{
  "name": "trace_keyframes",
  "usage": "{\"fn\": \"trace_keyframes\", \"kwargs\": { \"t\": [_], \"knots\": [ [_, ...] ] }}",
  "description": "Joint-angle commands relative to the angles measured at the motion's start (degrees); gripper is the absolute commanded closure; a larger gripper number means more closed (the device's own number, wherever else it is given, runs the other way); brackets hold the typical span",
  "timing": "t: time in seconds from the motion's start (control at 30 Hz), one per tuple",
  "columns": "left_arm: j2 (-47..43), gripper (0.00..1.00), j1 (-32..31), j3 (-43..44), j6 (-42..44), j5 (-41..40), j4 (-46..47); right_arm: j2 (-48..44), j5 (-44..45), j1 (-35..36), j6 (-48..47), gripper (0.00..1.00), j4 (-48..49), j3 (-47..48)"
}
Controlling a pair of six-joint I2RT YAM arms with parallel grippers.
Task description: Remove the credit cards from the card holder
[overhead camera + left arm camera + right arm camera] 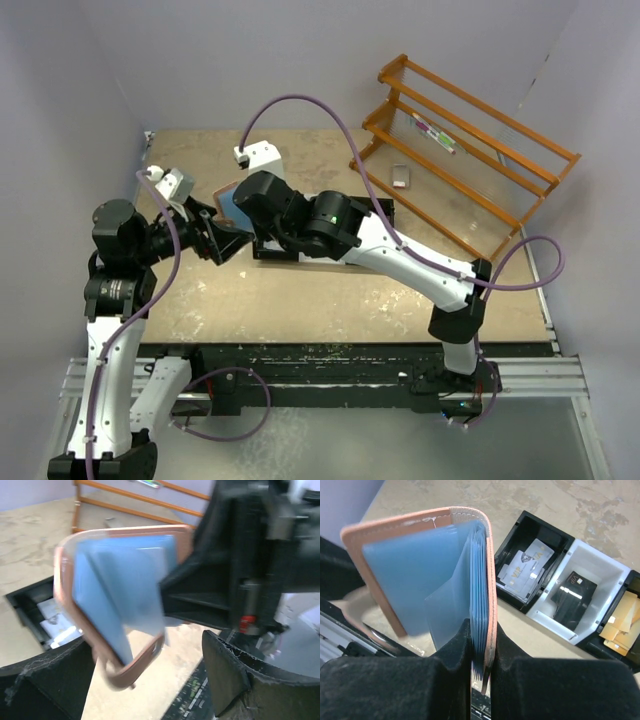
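The reddish-brown card holder (420, 565) hangs open in the air and shows its light blue lining and sleeves. My right gripper (481, 665) is shut on one cover and the stack of sleeves. No card shows in the sleeves. In the left wrist view the card holder (120, 590) is blurred, its lower corner between my open left fingers (235, 675) without touching them. Pale grey credit cards (527, 570) lie in a black tray compartment below. From above, the left gripper (228, 240) sits just left of the card holder (230, 203) and the right gripper (243, 205).
The divided tray (600, 562) also holds black cards (575, 597) and tan-yellow pieces (620, 625). An orange wooden rack (470, 140) stands at the back right, a small grey object (400, 177) in front of it. Walls close in the table's left and right sides.
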Motion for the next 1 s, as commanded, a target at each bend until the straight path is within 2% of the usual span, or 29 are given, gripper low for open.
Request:
{"fn": "trace_keyframes", "kwargs": {
  "t": [0.0, 0.1, 0.27, 0.33, 0.43, 0.53, 0.6, 0.7, 0.83, 0.97],
  "knots": [
    [-0.1, 0.17, -0.1, -0.3, 5.4, -11.0, 2.5, -3.5, 2.0, 0.4, -0.2, 1.0, 0.0, 1.2],
    [0.2, 0.17, -0.1, -0.8, 4.8, -12.5, 3.4, -3.3, 1.2, 0.4, 0.0, 1.0, 0.3, 1.2],
    [0.7, 0.14, -0.1, -1.3, 2.4, -10.3, 2.4, -3.0, 0.2, 0.5, 0.1, 1.0, 1.2, 1.6],
    [0.9, 0.1, -0.1, -1.1, -1.0, -6.1, 2.2, -3.0, 0.2, 0.5, 0.0, 1.0, 1.6, 1.2],
    [0.9, 0.08, -0.2, -1.6, -6.2, 4.4, 5.2, -3.0, 0.8, 0.5, 0.0, 1.0, 1.4, 0.8],
    [-0.3, 0.07, -0.2, -3.0, -9.4, 8.9, 8.8, -3.5, 1.0, 0.5, 0.1, 1.0, 1.9, 0.1],
    [-1.1, 0.1, -0.2, -3.9, -9.3, 7.5, 9.7, -3.9, 0.7, 0.6, 0.2, 1.0, 2.4, -0.3],
    [-0.4, 0.23, -0.1, -4.0, -7.1, -0.7, 7.1, -4.1, -0.2, 0.8, 0.3, 1.0, 3.2, 0.0],
    [0.9, 0.27, -0.1, -4.6, -5.7, -8.0, 5.9, -3.2, -0.8, 1.2, 0.2, 1.0, 3.5, 1.1],
    [0.3, 0.28, -0.1, -5.6, -4.7, -9.7, 6.1, -2.7, -0.4, 1.4, 0.0, 1.0, 4.0, 1.3]
  ]
}}
